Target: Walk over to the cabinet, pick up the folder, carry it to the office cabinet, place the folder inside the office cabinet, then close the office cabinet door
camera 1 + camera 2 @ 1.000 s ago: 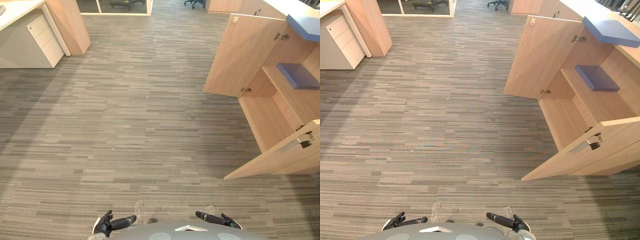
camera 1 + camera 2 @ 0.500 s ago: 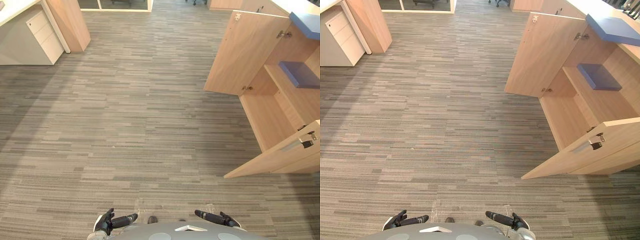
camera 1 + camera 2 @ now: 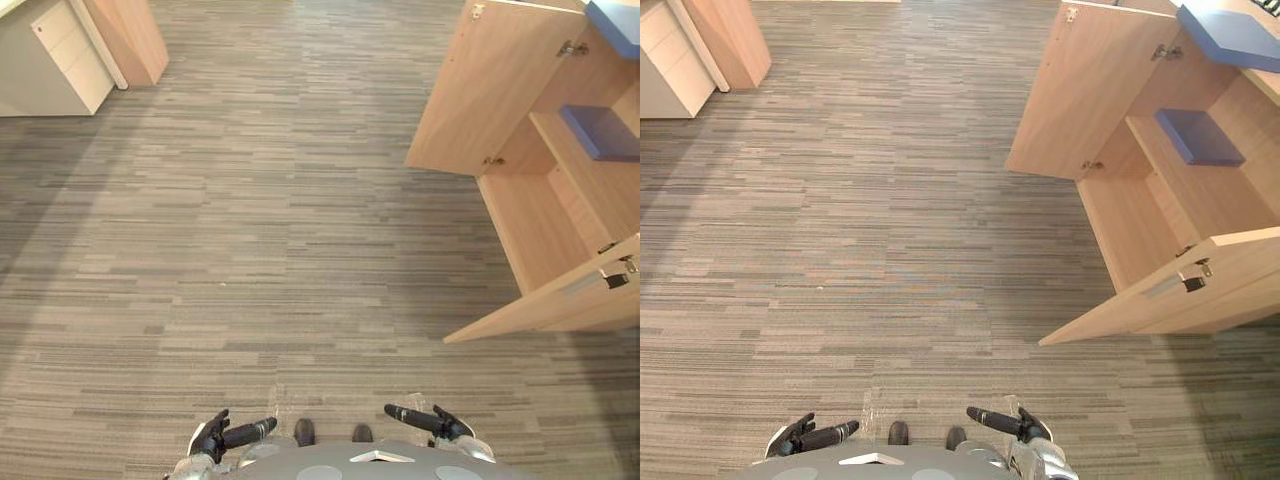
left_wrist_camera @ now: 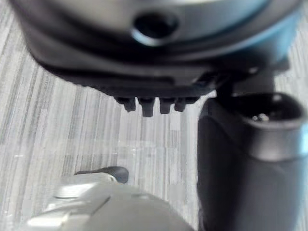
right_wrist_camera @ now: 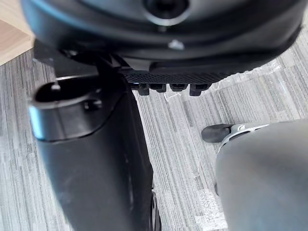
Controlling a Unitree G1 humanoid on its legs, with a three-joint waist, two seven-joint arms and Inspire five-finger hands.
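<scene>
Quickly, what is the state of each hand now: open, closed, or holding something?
Left hand: open, fingers straight, holding nothing.
Right hand: open, fingers straight, holding nothing.

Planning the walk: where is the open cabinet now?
In the eye views the open cabinet stands ahead on the robot's right, doors swung out, a blue folder on its shelf.

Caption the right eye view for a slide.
Left hand and right hand open, empty; cabinet doors open, blue folder inside.
</scene>
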